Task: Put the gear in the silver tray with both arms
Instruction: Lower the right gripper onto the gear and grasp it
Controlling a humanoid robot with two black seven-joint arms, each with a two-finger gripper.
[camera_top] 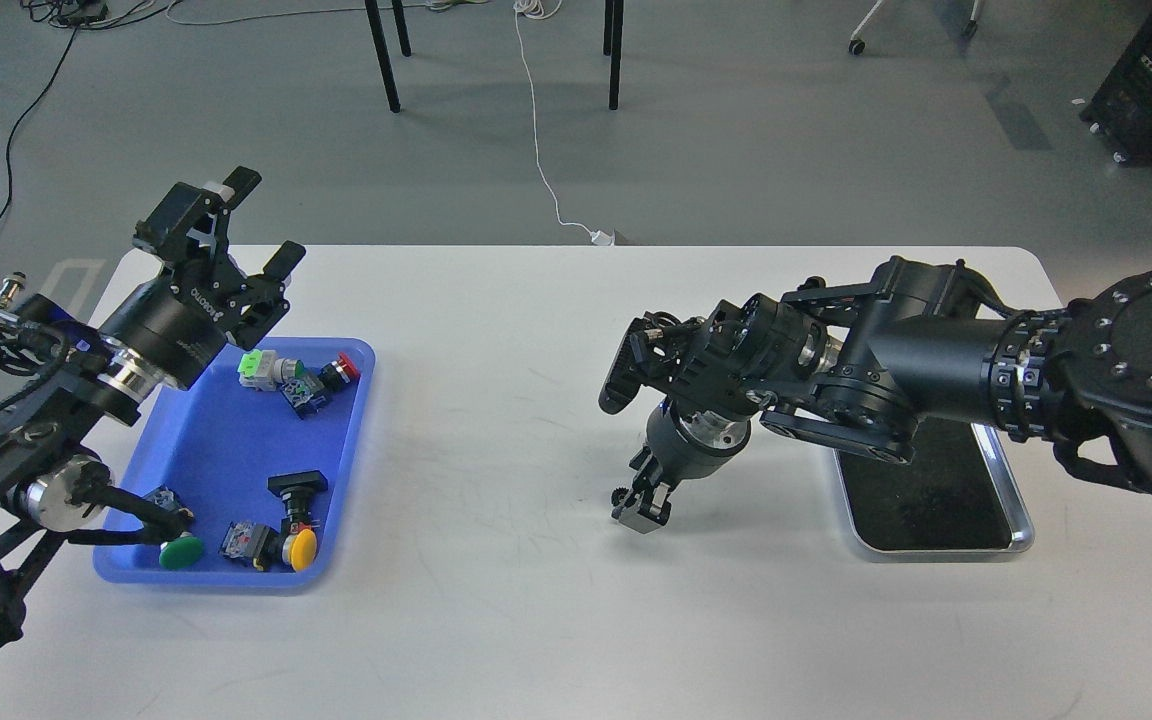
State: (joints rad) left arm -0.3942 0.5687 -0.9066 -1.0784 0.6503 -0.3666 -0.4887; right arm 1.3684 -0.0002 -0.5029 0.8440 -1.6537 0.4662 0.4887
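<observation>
The gear (618, 494) is small, dark and toothed. It sits at mid-table against the left side of my right gripper (640, 512), which points steeply down at the table. The fingers look close together, and I cannot tell whether they hold the gear. The silver tray (1022, 528) lies to the right with a dark reflective bottom, its far part hidden by my right arm. My left gripper (264, 222) is open and empty, raised above the far corner of the blue tray.
A blue plastic tray (206, 440) at the left holds several push-button switches with green, red and yellow caps. My left arm's elbow overhangs its near-left corner. My thick right forearm (936, 360) crosses above the silver tray's far end.
</observation>
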